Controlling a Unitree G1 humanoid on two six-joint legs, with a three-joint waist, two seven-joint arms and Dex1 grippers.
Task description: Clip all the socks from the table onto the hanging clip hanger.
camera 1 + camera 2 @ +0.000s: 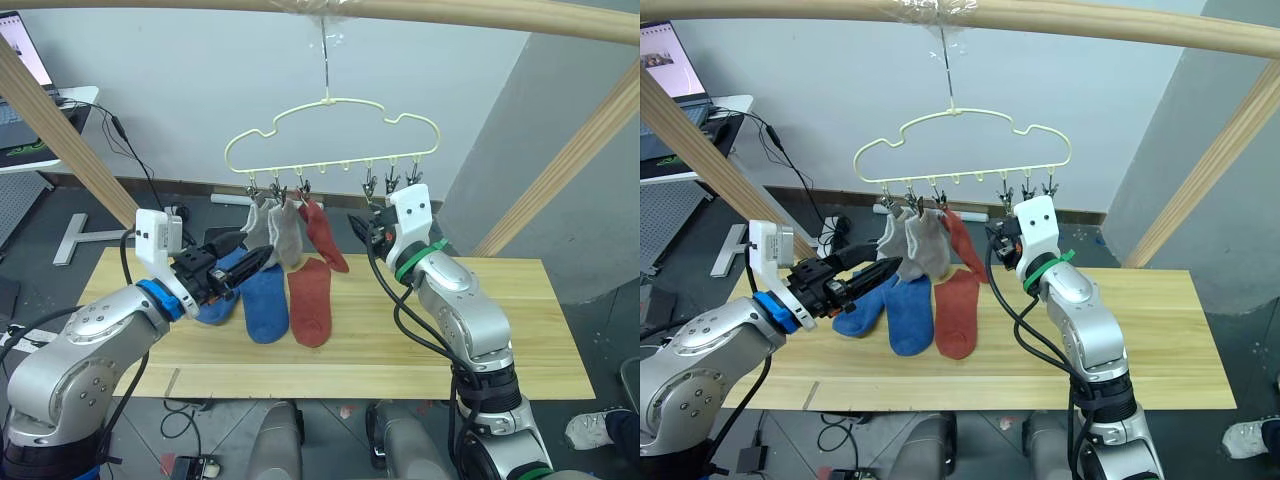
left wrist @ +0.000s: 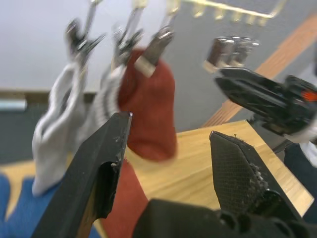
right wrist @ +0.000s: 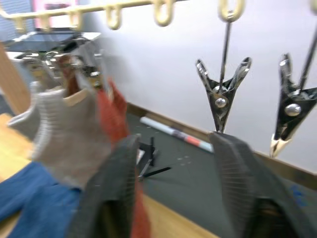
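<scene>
Fingers (image 2: 104,163) spread — red sock (image 2: 151,111) beyond

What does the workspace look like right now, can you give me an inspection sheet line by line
Surface: wooden table, mostly bare.
Job's things: clip hanger holds two grey socks and one red sock; two blue socks and one red sock lie on the table.
Clutter: nothing seen.
End effectors: left end effector open, empty; right end effector open below a free clip.
Cables: black cables on the floor behind.
Surroundings: wooden pole frame, laptop.
</scene>
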